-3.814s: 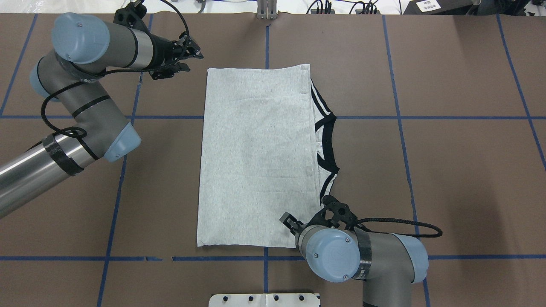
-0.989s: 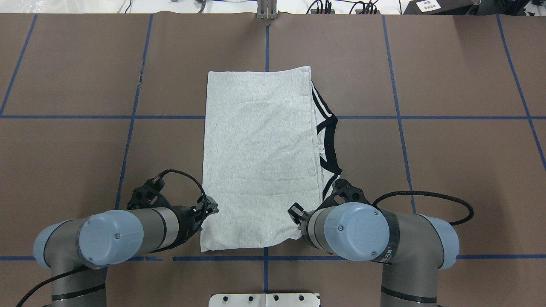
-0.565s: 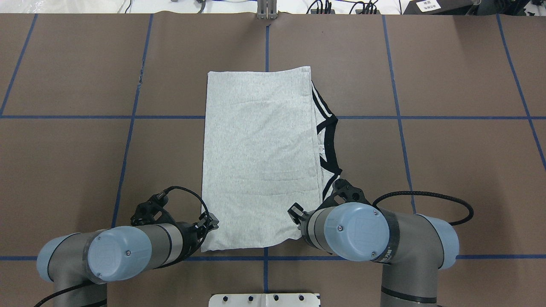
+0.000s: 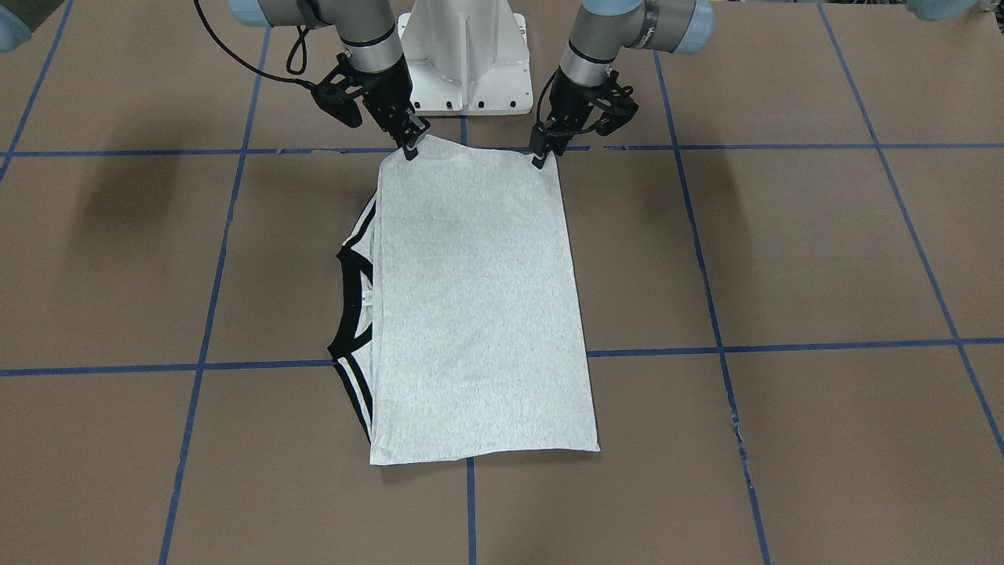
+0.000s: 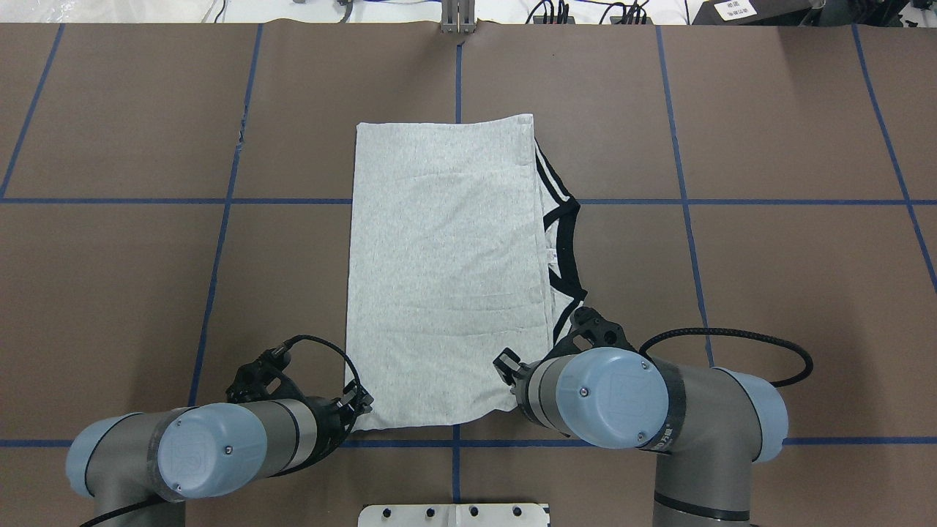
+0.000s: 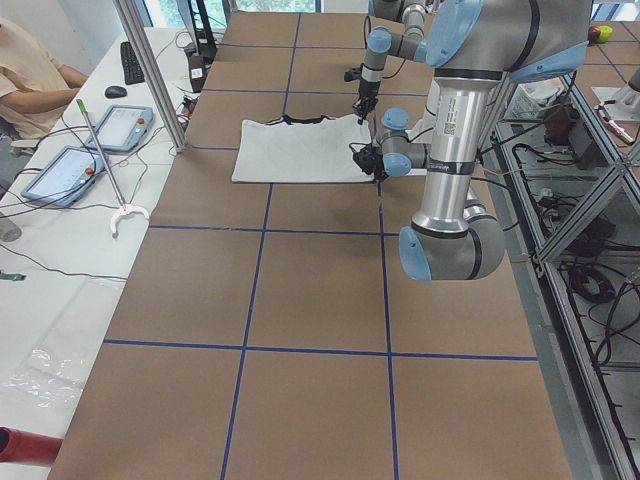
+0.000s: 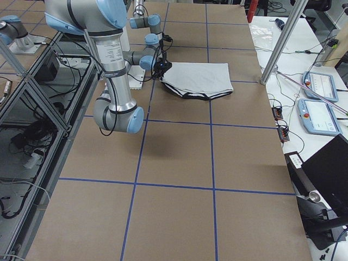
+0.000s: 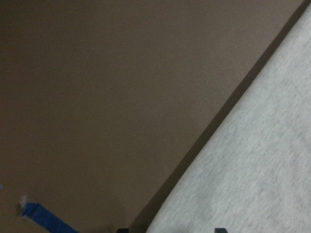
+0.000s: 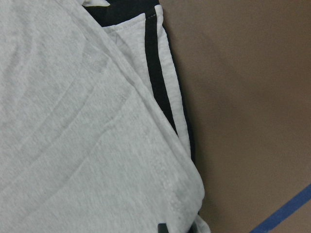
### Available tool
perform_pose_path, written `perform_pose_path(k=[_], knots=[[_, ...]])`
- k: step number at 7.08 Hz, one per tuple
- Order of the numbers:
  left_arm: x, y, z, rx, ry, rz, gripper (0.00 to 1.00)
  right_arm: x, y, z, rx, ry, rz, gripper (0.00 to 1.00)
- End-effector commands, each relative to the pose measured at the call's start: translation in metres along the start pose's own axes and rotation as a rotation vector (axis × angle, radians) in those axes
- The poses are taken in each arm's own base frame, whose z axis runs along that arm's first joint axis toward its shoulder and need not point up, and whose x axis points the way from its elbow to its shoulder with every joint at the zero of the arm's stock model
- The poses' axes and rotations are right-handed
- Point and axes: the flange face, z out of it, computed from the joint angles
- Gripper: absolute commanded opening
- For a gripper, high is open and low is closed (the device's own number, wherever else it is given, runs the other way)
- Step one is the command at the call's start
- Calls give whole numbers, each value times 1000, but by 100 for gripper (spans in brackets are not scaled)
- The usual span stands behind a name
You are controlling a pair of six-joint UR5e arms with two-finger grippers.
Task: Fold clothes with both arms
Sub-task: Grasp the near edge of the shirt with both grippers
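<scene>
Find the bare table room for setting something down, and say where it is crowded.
Bare table lies on both sides of the T-shirt and beyond its far edge. Crowded: the near edge, where the left gripper and right gripper sit at its corners, before the white pedestal.

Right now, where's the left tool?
In the overhead view the black two-finger left tool sits low on the left, at the robot-side left corner of the folded light heather-grey T-shirt, just above a blue tape line.

Your table [image 5: 805, 293]: brown covering, marked with blue tape lines [image 5: 732, 201] in a grid. Lying on it: one grey T-shirt [image 5: 446, 271], folded flat, centre; one white pedestal base [image 4: 463, 71], robot's edge.
</scene>
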Motion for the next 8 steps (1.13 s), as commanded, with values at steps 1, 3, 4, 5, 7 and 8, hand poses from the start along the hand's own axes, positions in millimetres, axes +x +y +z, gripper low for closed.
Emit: perform_pose_path(k=[1, 3, 4, 5, 7, 8], knots=[[-4, 2, 1, -2, -6, -19, 0, 0, 0, 0, 0, 0, 0, 0], [1, 4, -13, -17, 15, -21, 0, 1, 0, 0, 1, 1, 0, 0], [10, 11, -37, -51, 54, -22, 0, 1, -2, 1, 5, 2, 1, 0], [16, 16, -57, -78, 84, -23, 0, 0, -2, -10, -5, -11, 3, 0], [38, 29, -124, -167, 189, -30, 0, 11, -1, -82, -31, 2, 60, 0], [45, 25, -156, -199, 232, -32, 0, 11, -3, -101, -45, -16, 62, 0]])
